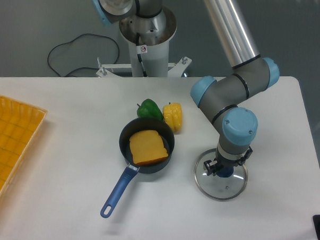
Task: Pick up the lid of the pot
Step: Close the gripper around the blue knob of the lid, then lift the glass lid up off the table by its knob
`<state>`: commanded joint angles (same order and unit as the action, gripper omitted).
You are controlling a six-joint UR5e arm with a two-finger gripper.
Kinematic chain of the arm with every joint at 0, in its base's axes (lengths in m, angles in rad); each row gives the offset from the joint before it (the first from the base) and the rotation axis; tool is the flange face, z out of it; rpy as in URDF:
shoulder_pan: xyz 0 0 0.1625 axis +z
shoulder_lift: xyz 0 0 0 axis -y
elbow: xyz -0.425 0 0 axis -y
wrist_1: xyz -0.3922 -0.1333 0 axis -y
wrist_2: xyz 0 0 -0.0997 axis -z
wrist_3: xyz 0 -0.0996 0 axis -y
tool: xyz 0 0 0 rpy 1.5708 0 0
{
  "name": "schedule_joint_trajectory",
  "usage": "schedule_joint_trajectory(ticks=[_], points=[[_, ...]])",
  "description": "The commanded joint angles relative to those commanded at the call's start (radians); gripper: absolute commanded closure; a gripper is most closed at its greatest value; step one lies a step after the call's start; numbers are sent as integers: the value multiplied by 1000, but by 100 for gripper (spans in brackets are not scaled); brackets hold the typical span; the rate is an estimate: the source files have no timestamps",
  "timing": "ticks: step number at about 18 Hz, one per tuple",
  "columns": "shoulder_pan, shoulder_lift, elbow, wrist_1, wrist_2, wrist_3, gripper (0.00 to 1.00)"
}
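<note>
End effector [228,159] — over pot lid [216,190]

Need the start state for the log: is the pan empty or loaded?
Loaded, though not full. An orange-brown piece lies in the pan, with black pan bottom showing around it.

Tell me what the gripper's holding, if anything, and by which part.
Can't tell: the gripper is at the lid's blue knob, but this view doesn't show whether its fingers grip it.
</note>
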<state>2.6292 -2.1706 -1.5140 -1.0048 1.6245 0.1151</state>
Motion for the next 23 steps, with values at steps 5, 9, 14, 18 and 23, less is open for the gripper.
schedule_joint_trajectory(ticks=[5,9,14,18,23], points=[[0,2,-2,-3,-5,3,44],[-5,11,-2,-6,3,14,45],[-12,40,0,-9,6,81,45],[-25,66,0,-79,8,251,45],[-25,98,3,-121,0,415,45]])
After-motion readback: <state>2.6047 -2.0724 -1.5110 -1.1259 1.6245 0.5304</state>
